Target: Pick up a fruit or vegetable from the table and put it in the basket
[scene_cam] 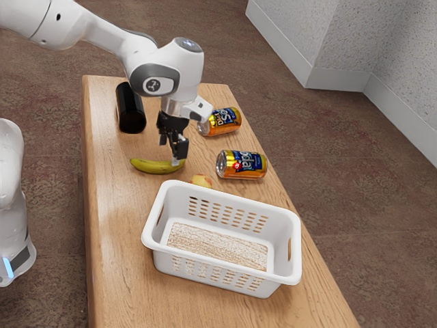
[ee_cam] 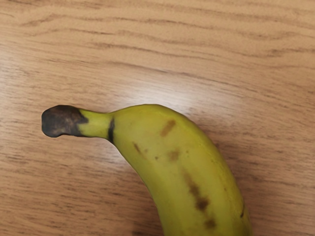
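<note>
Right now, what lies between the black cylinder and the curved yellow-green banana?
Bare wooden tabletop separates the cylinder from the banana in the exterior view.

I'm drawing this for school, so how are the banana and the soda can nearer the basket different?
The banana is curved, while the soda can nearer the basket is a straight cylinder. The banana is yellow-green with brown marks; the can is orange and gold with blue printing. Both lie on the wooden table.

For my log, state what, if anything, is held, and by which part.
Nothing is held: the end effector is open, over the banana lying on the table.
</note>
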